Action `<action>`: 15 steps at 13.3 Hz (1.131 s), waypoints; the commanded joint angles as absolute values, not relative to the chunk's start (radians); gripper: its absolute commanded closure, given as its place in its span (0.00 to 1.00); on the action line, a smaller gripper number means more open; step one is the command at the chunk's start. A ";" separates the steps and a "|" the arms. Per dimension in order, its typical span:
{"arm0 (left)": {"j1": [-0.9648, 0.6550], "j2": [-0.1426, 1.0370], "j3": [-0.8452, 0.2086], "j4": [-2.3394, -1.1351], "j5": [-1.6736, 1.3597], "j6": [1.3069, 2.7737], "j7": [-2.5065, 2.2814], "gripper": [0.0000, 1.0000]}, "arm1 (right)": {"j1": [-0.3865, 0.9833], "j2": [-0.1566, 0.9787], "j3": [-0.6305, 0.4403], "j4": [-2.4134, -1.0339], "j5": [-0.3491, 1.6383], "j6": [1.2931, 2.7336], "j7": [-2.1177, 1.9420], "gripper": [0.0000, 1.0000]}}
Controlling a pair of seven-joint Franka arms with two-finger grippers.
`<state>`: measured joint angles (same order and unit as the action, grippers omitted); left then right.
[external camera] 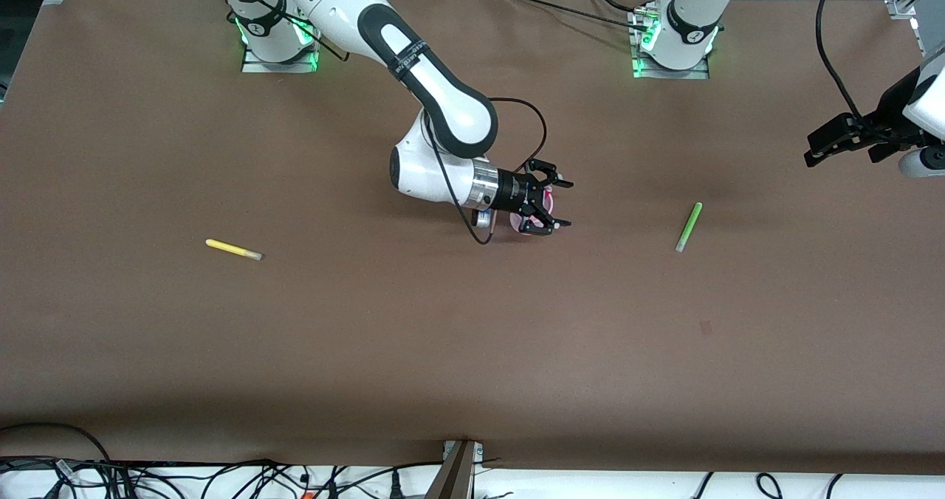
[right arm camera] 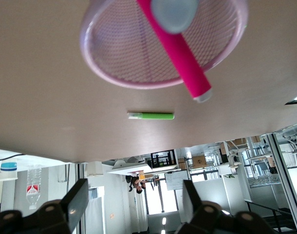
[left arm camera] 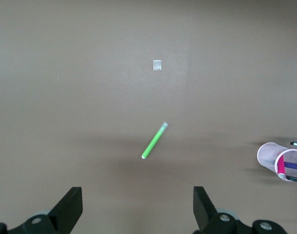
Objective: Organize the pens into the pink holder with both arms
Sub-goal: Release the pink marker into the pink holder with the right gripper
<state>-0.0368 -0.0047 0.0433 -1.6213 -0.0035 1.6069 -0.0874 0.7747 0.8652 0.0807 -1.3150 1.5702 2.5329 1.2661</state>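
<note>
The pink holder (external camera: 517, 224) stands mid-table, mostly hidden under my right gripper (external camera: 562, 204), which hangs open and empty just over it. The right wrist view shows the holder (right arm camera: 119, 53) close up with the magenta pen (right arm camera: 180, 56) leaning in it. The left wrist view shows the holder (left arm camera: 270, 155) with the magenta pen (left arm camera: 281, 166) and the purple pen (left arm camera: 296, 166) inside. The green pen (external camera: 688, 227) lies on the table toward the left arm's end, also in the left wrist view (left arm camera: 154, 141). The yellow pen (external camera: 233, 249) lies toward the right arm's end. My left gripper (external camera: 812, 152) is open, high over the table's end.
A small pale square mark (left arm camera: 157, 65) sits on the brown table nearer to the front camera than the green pen. Cables (external camera: 221, 477) run along the table's front edge. The arm bases (external camera: 668, 49) stand along the back edge.
</note>
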 commanded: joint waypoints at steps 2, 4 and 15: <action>-0.038 0.011 0.040 -1.586 0.023 1.582 -0.094 0.00 | 0.741 0.818 0.077 -1.301 1.354 2.500 1.244 0.00; -0.037 0.011 0.040 -1.586 0.023 1.582 -0.094 0.00 | 0.713 0.807 0.075 -1.295 1.241 2.462 1.236 0.00; -0.037 0.011 0.041 -1.586 0.023 1.580 -0.092 0.00 | 0.388 0.629 0.005 -1.272 0.743 1.892 0.697 0.00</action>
<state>-0.0368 -0.0038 0.0433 -1.6189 -0.0035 1.6049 -0.0874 0.4051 0.6957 0.0293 -1.2436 0.7767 1.9610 0.7918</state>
